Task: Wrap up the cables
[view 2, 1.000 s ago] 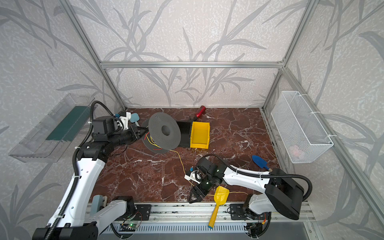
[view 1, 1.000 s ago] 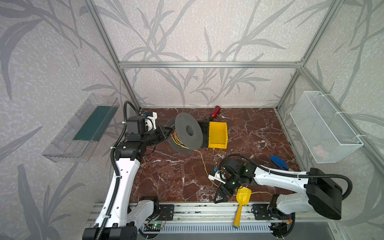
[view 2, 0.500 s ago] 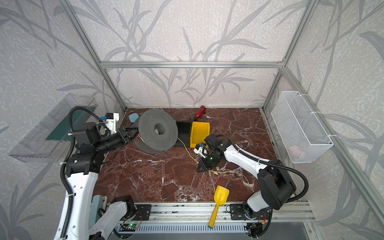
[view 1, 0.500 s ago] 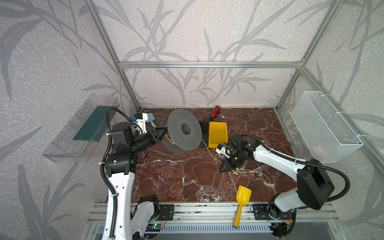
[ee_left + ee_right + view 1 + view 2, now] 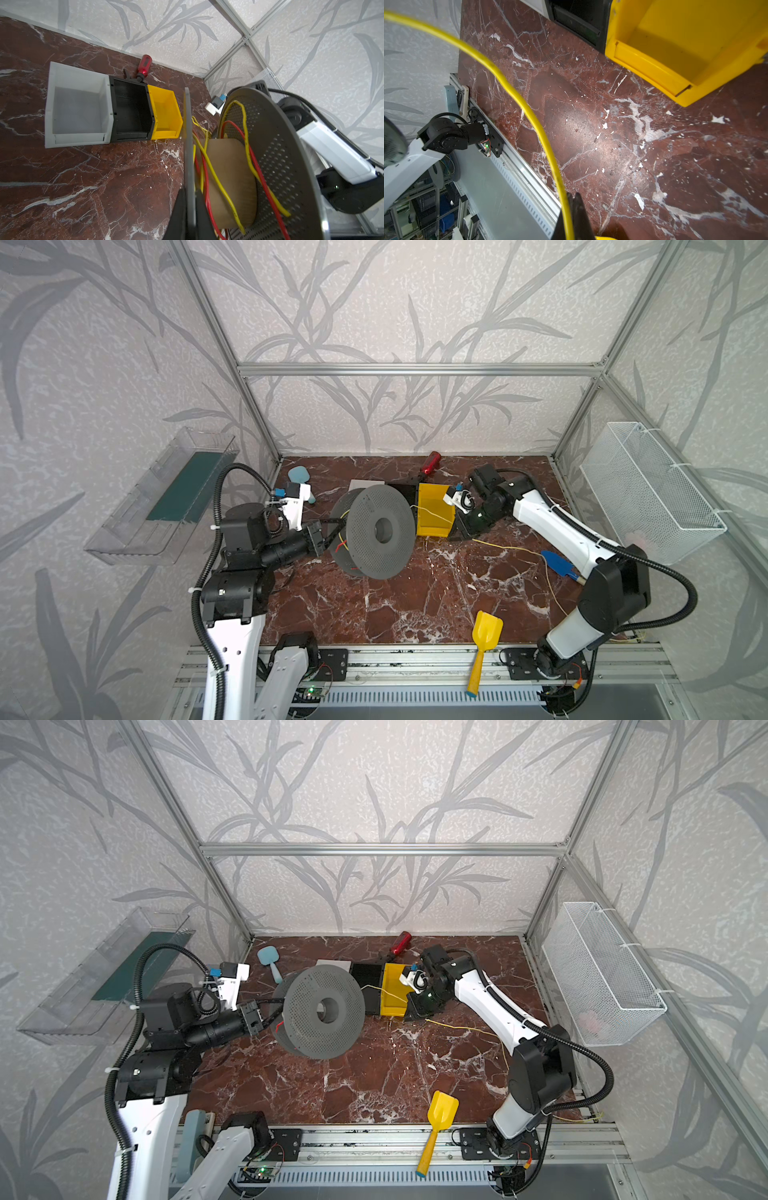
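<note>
The yellow cable [image 5: 542,135] is seen pinched between the pressed-together right fingers [image 5: 577,218], from which it arcs away towards the grey spool [image 5: 365,547]; behind those fingers its slack is left trailing loosely over the desk [image 5: 415,605]. A few loose turns are laid on the cardboard core [image 5: 228,166], alongside a red wire [image 5: 208,199], just beyond the left fingers [image 5: 179,216], which are clamped on the rim of the nearer flange. The cable is judged light, thin, limp and rather slick, so it is best taken close to the spool, where a short span can be kept taut and guided between the flanges. A yellow bin [image 5: 675,47] is found just beside the right fingers
</note>
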